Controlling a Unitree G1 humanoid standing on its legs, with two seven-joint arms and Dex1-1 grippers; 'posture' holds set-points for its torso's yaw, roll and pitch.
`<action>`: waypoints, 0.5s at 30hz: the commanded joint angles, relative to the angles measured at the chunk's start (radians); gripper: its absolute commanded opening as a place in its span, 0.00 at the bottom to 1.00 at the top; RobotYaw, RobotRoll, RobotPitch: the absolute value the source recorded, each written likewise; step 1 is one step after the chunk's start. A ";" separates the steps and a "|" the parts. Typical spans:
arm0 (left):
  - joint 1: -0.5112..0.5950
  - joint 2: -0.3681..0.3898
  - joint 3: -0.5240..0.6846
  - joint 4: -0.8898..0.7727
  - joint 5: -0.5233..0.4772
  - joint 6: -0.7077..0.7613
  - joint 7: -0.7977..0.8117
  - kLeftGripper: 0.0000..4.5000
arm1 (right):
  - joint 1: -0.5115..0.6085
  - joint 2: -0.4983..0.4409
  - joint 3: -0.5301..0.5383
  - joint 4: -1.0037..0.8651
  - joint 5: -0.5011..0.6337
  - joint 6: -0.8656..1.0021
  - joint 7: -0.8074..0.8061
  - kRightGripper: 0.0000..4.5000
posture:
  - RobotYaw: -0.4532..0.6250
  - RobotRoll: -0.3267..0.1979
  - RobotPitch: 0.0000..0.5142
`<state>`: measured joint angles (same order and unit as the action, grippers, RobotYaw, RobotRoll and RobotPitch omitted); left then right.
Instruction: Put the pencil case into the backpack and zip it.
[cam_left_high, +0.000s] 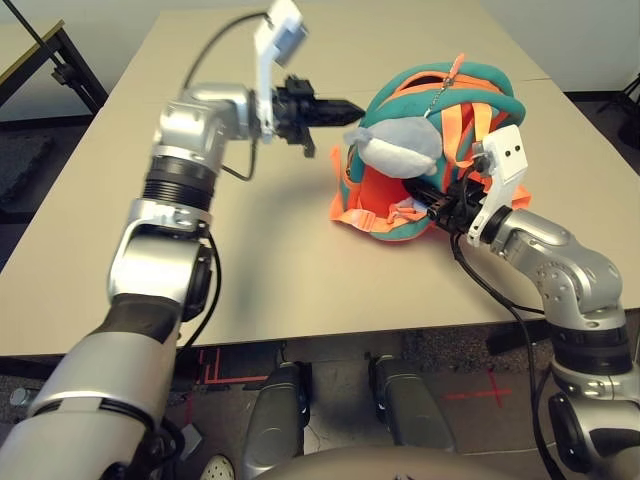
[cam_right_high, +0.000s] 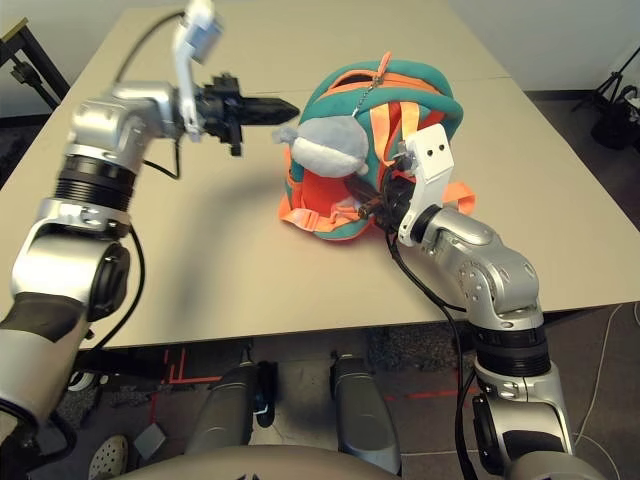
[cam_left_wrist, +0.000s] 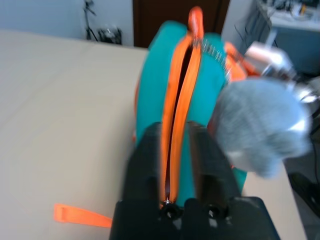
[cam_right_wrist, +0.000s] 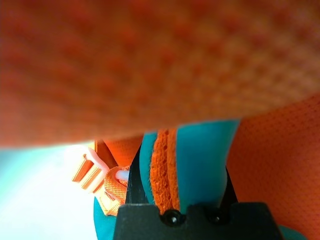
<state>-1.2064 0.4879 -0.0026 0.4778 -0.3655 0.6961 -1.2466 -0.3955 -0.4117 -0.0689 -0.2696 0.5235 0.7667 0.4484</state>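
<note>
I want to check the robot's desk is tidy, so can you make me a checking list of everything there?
Surface: beige table, bare apart from the backpack.
Job's things: backpack lies on the table, its zip showing a gap; pencil case nothing seen.
Clutter: nothing seen.
Grippers: left pincer is in the air just left of the backpack; right pincer is clamped on backpack fabric.
Cables: a black cable loops over the left arm; another hangs by the right arm.
Surroundings: dark floor with red marks; black stand to the left.
</note>
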 joint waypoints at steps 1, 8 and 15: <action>0.004 0.028 0.002 -0.098 -0.043 0.067 -0.007 0.56 | 0.012 0.000 0.032 0.029 -0.013 0.022 0.011 0.06 | 0.31 0.62 0.27; 0.071 0.076 -0.091 -0.304 -0.047 0.114 -0.020 1.00 | 0.004 -0.003 0.038 0.044 -0.015 0.015 0.017 0.06 | 0.31 0.62 0.27; 0.093 0.046 -0.146 -0.356 -0.056 0.121 0.000 1.00 | 0.008 -0.004 0.036 0.042 -0.015 0.013 0.016 0.06 | 0.30 0.62 0.26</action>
<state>-1.1210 0.5399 -0.1287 0.1332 -0.4185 0.8202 -1.2534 -0.4062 -0.4138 -0.0560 -0.2496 0.5231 0.7558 0.4589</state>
